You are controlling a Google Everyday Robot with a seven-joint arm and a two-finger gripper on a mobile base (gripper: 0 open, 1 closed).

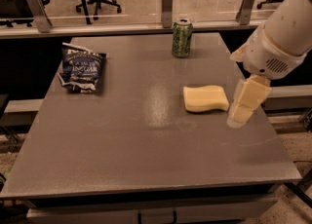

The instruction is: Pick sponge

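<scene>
Office room w/ rolling chairs (95,1) sitting behind a low glass divider; grey desk (146,159) standing in front. Sponge (205,98) is lying flat toward the desk's right edge, approx. midway front to back. Judging it v. light, soft, squashy foam, not fragile, not slippery. It's going to compress, so I'd be pinching across the short width near the middle, from above. End effector (241,113) is hanging just right of the sponge, apart from it; it's open. Containers: green soda can (182,38) standing upright near the far edge, chip bag (82,67) lying crumpled near the left edge; contents of both not showing.
</scene>
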